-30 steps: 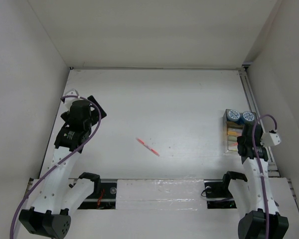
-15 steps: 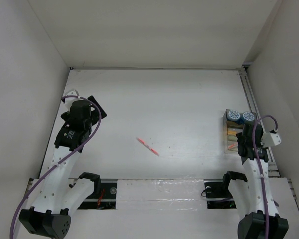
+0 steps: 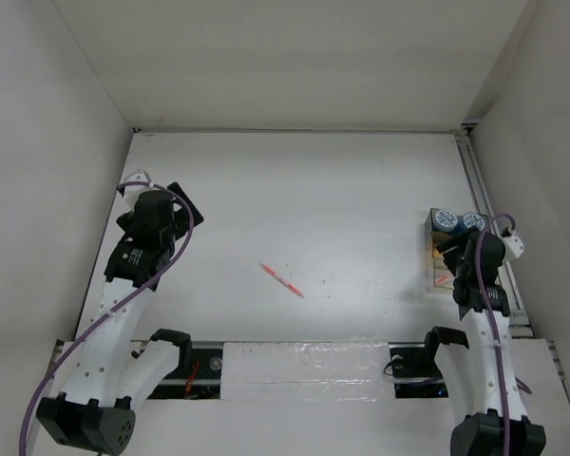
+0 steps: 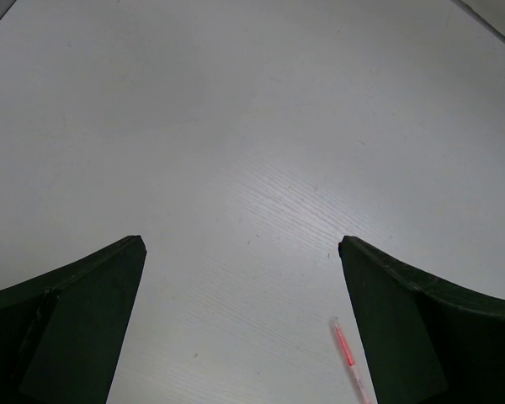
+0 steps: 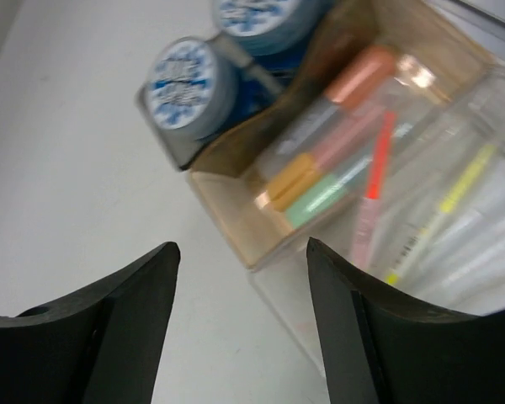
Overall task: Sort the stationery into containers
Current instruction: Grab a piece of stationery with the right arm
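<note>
**A:** If you go by the top camera, the loose pink pen [image 3: 282, 280] lies on the white table [image 3: 342, 190] roughly midway between the arms, well apart from both. The clear tray [image 3: 438, 277] sits by the right edge, with two blue-and-white rolls [image 3: 446, 218] at its far end. The right gripper [image 3: 464, 266] hangs over the tray's near part, and the left gripper [image 3: 155, 211] is off at the left side. I can't tell what the fingers are doing from up there.

**B:** The left wrist cam sorts that out. The left gripper's fingers [image 4: 67, 328] are spread wide, with only bare table between them. The loose pink pen shows just beside the right-hand finger, low in the frame.

**A:** The right wrist cam is a bit blurry, but the right gripper's fingers [image 5: 109, 328] are apart too, gripping nothing. Past them the rolls sit side by side in the tray's end compartment. The markers [image 5: 332, 143] lie in the tan-bottomed section, with a second red-pink pen [image 5: 375, 172] just beside them and a thin yellow pen [image 5: 442, 209] further right.
</note>
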You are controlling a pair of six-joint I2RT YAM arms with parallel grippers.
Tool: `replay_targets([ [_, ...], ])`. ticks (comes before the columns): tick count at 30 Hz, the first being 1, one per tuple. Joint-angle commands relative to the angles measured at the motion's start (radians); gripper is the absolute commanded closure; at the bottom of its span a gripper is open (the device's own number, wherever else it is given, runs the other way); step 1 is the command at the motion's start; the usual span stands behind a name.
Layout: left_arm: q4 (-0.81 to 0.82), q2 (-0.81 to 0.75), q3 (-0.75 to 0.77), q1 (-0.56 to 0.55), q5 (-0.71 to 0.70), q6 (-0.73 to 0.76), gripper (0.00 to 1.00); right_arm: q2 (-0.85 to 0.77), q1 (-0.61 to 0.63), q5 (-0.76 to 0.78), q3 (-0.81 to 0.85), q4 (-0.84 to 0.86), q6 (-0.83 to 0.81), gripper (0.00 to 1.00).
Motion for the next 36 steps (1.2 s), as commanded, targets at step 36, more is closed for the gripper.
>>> replay_targets([
  [36, -0.042, 0.045, 0.05, -0.004, -0.156, -0.067, 0.0, 1.285, 1.275, -0.113, 0.795, 0.082, -0.621, 0.37],
])
